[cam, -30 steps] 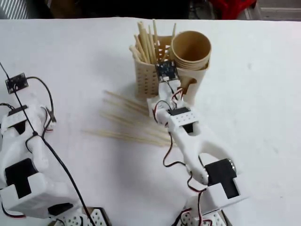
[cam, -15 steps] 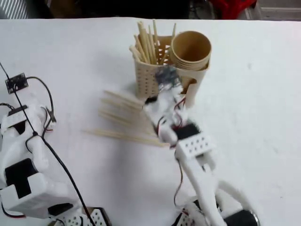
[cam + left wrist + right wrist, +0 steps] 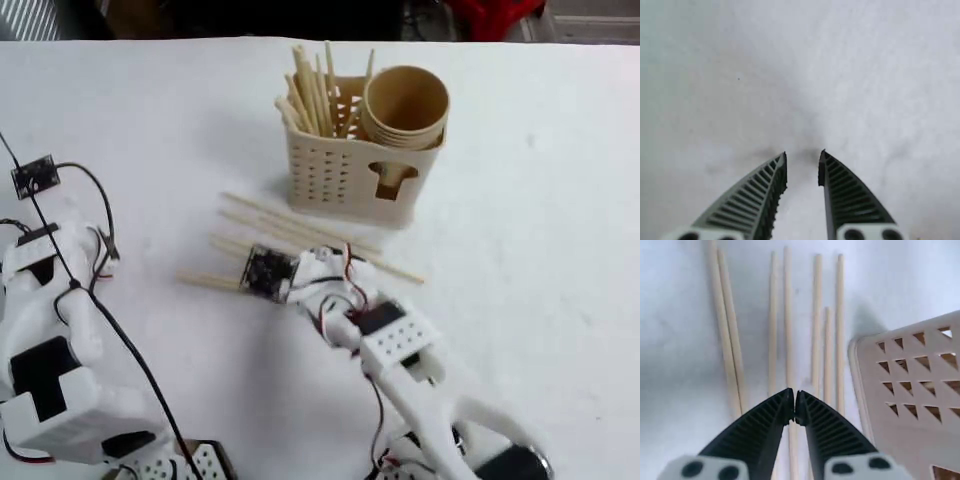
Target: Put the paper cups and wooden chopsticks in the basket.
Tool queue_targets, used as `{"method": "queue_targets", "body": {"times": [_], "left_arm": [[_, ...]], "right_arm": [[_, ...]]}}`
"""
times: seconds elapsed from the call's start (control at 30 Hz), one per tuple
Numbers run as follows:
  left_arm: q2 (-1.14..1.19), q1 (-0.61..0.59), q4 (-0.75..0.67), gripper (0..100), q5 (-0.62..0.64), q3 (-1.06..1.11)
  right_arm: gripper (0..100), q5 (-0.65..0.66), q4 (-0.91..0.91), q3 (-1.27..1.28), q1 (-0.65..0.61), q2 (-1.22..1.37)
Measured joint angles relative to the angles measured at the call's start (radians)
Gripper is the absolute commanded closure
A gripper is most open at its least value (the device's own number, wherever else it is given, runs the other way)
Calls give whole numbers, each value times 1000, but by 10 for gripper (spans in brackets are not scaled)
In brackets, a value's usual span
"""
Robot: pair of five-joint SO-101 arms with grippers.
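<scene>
Chopsticks (image 3: 788, 315) lie loose just ahead of and under the right gripper (image 3: 794, 402), its fingers pressed together with nothing pinched. They're light, stiff and probably roll easily — I'd grab one mid-length.

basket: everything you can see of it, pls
The basket looks like cream plastic, walls perforated with small holes, one keyhole-shaped cutout in front. It stands upright on the white table, holding upright chopsticks and stacked paper cups. Before it lie loose chopsticks; contact unclear.
</scene>
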Motion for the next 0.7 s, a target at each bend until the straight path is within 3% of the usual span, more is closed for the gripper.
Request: {"method": "queue_targets", "body": {"times": [0.33,0.7], "left_arm": [[0,0,0,876,0,0],[0,0,0,877,0,0]], "right_arm": [[980,-81,-23,-307,83,450],[981,-130,-120,-399,153,629]]}}
